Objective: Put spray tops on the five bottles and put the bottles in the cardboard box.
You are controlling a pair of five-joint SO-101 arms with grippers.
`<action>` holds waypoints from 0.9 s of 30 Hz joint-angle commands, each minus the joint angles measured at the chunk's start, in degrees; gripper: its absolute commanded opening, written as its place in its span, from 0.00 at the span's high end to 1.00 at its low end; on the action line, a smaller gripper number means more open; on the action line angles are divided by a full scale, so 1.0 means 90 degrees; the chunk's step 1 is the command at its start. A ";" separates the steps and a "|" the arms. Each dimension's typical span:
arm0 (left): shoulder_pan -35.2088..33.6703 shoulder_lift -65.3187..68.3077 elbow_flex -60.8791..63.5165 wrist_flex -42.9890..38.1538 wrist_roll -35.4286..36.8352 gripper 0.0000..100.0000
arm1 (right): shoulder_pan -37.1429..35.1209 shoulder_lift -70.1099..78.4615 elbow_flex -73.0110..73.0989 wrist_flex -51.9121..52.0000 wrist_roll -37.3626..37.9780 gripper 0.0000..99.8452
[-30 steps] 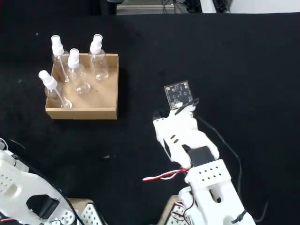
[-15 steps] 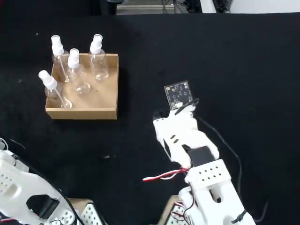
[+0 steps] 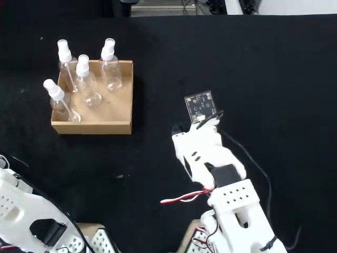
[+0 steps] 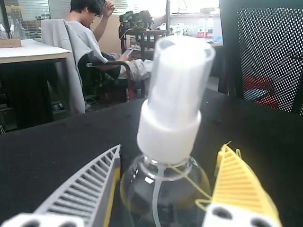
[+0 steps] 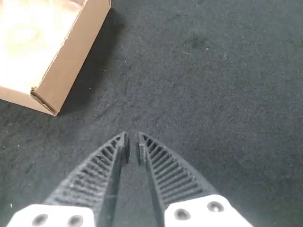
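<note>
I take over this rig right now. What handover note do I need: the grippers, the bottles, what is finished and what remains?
Left gripper: shut on the fifth bottle, spray top on it.
Right gripper: shut, empty, over the table near the cardboard box.
Done: four capped bottles stand in the box.
Left: put the fifth bottle in.

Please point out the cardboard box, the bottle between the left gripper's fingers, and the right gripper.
cardboard box [image 3: 92, 128], high view, front wall.
bottle [image 4: 180, 185], left wrist view, clear rounded shoulder.
right gripper [image 5: 131, 145], right wrist view, midway between its fingertips.
</note>
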 commanded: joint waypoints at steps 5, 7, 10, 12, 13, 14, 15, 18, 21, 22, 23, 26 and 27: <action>0.0249 -0.0274 0.0151 0.0010 0.0000 0.70 | -0.0049 -0.0142 -0.0034 -0.0137 0.0068 0.99; 0.0278 -0.0274 0.0151 0.0010 0.0000 0.70 | -0.0049 -0.0142 -0.0034 -0.0137 0.0068 0.99; 0.0259 -0.0274 0.0132 0.0010 0.0000 0.70 | -0.0049 -0.0142 -0.0034 -0.0137 0.0068 0.99; 0.0259 -0.0274 0.0122 0.0010 0.0000 0.70 | -0.0049 -0.0142 -0.0034 -0.0137 0.0068 0.99; 0.0249 -0.0274 0.0112 0.0010 0.0000 0.70 | -0.0049 -0.0142 -0.0034 -0.0137 0.0068 0.99; 0.0249 -0.0274 0.0103 0.0010 0.0000 0.70 | -0.0049 -0.0142 -0.0034 -0.0137 0.0068 0.99; 0.0249 -0.0283 0.0103 0.0010 0.0000 0.70 | -0.0049 -0.0142 -0.0034 -0.0137 0.0068 0.99; 0.0249 -0.0283 0.0093 0.0010 0.0000 0.70 | -0.0049 -0.0142 -0.0034 -0.0137 0.0068 0.99; 0.0249 -0.0283 0.0142 0.0010 0.0000 0.70 | -0.0049 -0.0151 -0.0034 -0.0137 0.0068 0.99; 0.0249 -0.0283 0.0151 0.0010 0.0000 0.70 | -0.0049 -0.0151 -0.0034 -0.0137 0.0068 0.99; 0.0249 -0.0283 0.0151 0.0010 0.0000 0.71 | -0.0049 -0.0151 -0.0034 -0.0137 0.0068 0.99; 0.0249 -0.0283 0.0151 0.0010 0.0000 0.81 | -0.0049 -0.0151 -0.0034 -0.0137 0.0068 0.99; 0.0249 -0.0283 0.0151 0.0010 0.0000 0.87 | -0.0049 -0.0151 -0.0034 -0.0137 0.0068 0.99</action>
